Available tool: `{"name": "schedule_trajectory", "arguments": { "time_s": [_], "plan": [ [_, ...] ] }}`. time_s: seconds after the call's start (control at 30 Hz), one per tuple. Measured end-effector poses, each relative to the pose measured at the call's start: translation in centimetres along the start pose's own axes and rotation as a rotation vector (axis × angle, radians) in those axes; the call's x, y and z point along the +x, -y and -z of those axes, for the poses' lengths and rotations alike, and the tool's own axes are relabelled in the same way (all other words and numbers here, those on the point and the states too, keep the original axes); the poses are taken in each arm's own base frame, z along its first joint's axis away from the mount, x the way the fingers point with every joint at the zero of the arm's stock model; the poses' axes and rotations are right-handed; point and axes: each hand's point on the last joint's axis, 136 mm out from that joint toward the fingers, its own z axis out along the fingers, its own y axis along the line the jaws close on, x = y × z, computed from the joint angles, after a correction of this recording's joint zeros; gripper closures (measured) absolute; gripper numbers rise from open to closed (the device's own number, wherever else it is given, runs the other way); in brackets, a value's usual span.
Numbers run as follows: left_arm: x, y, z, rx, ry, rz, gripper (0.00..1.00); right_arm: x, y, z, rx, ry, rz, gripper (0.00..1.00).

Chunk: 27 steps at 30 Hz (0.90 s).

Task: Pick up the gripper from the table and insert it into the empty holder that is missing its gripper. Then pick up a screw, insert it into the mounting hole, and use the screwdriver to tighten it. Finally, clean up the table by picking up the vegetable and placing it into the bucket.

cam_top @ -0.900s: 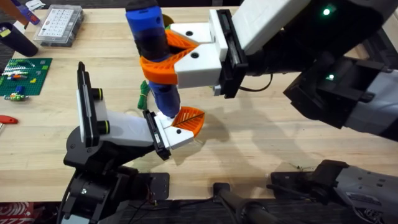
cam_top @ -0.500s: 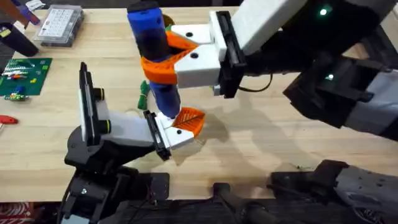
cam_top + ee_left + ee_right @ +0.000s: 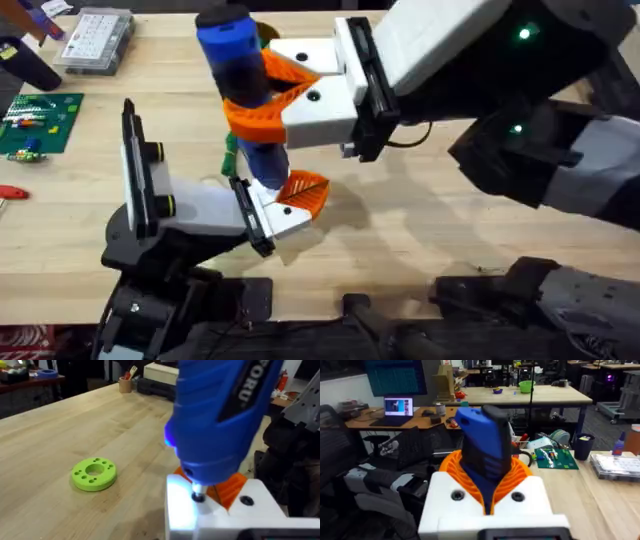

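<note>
One view, left wrist: screwdriver (image 3: 220, 415) tip; green ring (image 3: 94, 473) beside.

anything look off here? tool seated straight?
The screwdriver sits tilted in the right gripper, its cap leaning toward the table's far left rather than standing plumb. Its tip meets the white gripper part held at the left gripper. Whether the bit sits squarely on a screw is hidden. Nothing looks spilled or damaged.
</note>
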Motion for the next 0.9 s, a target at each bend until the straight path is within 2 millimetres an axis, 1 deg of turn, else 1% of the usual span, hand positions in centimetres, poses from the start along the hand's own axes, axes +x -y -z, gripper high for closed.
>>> {"name": "schedule_trajectory", "arguments": {
  "time_s": [0.9],
  "plan": [
    [-0.01,0.08,0.0,0.005,0.0,0.0,0.987,-0.02,-0.23,-0.01,-0.011,0.001,-0.016,0.964]
  ]
}}
